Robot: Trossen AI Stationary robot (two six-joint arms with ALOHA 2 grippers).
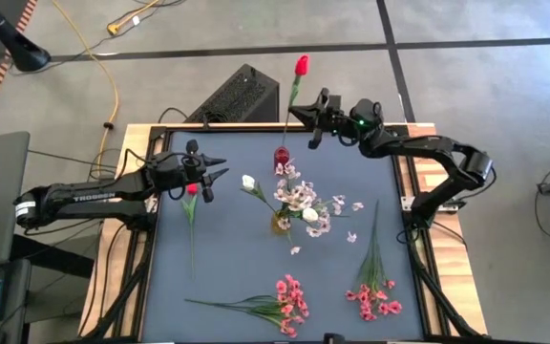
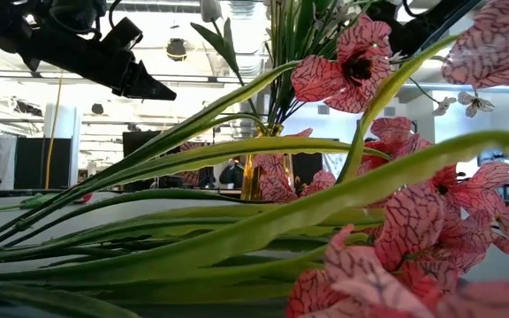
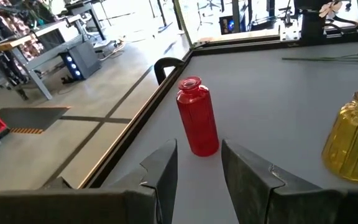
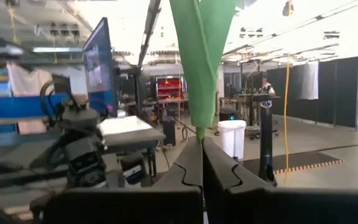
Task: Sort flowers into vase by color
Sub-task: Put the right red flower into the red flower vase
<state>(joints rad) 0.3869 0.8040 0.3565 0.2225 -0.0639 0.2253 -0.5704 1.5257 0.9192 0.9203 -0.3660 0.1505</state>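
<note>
The table [image 1: 227, 287] fills the centre of the high view, a dark mat in a wooden frame. The left arm enters from the left edge; white lettering on its forearm reads "TROSSEN". The right arm enters from the right edge and reaches toward the upper centre.

Flowers: two bright pink sprays [image 1: 285, 301] lie at the lower centre and lower right of the mat. A pale pink-white bunch with white buds stands in the yellow vase [image 1: 283, 222] at centre; loose petals lie around it. A red rosebud [image 1: 192, 190] on its stem lies at centre left, just under the left pincer. A second red rose [image 1: 301, 65] stands high at upper centre, its stem running down to the red vase [image 1: 281, 156].

Right pincer [image 1: 311, 118]: closed tight on that rose's green stem, partway up, above the red vase. The stem end is not inside the neck.

Left pincer [image 1: 220, 172]: jaws partly apart, nothing between them, pointed at the red vase, which shows ahead in the left wrist view.

Handling, by judgement: the flowers are light; stems thin, springy and likely slick, heads soft and easily crushed. Grip on the bare stem, never the bloom. The narrow-necked vases could tip under side load.

No other legible writing.
</note>
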